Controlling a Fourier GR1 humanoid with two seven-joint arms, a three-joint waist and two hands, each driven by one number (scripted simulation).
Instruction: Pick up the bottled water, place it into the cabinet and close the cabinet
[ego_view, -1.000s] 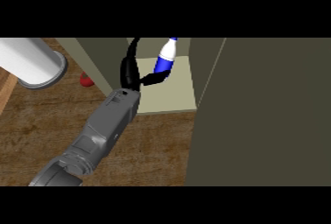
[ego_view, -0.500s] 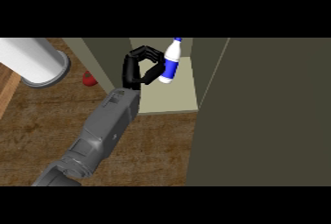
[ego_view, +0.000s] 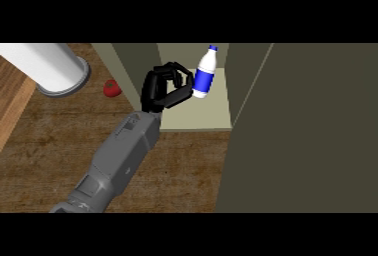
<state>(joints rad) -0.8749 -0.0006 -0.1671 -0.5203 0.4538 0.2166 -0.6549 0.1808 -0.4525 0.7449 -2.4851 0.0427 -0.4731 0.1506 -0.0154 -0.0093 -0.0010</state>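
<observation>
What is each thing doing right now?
Bottled water: upright on the cabinet shelf, cap on.
Cabinet: open, door swung out.
Hand: fingers curled beside the bottle, seemingly not around it.
Small red object: sitting on the counter.
White cylinder: standing on the counter.

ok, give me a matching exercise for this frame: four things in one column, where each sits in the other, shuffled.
Things:
1. bottled water
2. small red object
3. white cylinder
4. left hand

Places:
A. top left of the view, cut off by the edge
B. upright on the cabinet's pale shelf
C. at the shelf's left side, right next to the bottle
D. on the wooden counter, between the cylinder and the cabinet

Pairs: 1-B, 2-D, 3-A, 4-C
</observation>
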